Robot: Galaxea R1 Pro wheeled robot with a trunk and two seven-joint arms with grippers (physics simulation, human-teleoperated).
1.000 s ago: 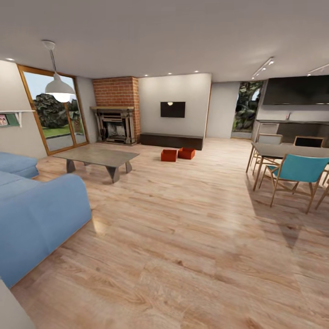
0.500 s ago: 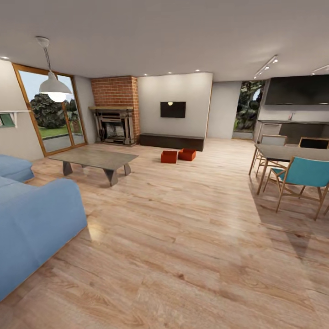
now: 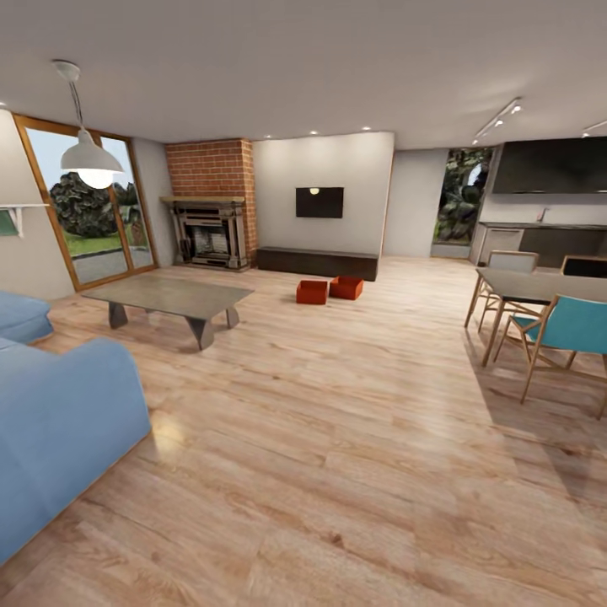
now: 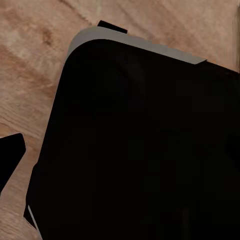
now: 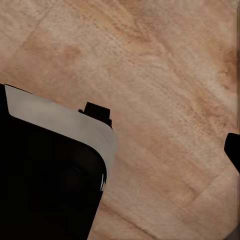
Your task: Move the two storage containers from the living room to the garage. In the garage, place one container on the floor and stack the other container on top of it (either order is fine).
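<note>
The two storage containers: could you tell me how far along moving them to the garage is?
Nothing looks done yet. Both storage containers sit side by side on the living room's wood floor, before the low dark cabinet. Neither is held. Reaching, carrying and stacking them all remain.

Pale wood-plank floor point(image 3: 354, 438), white walls. Red-brick fireplace point(image 3: 211, 206) in far corner, black TV point(image 3: 319, 202) above low dark cabinet point(image 3: 317, 262). Grey coffee table point(image 3: 169, 297) and blue sofa point(image 3: 59, 421) on left, pendant lamp point(image 3: 88, 156) by glass door point(image 3: 84, 206). Dining table point(image 3: 539, 287) with teal chair point(image 3: 569, 329) on right.
</note>
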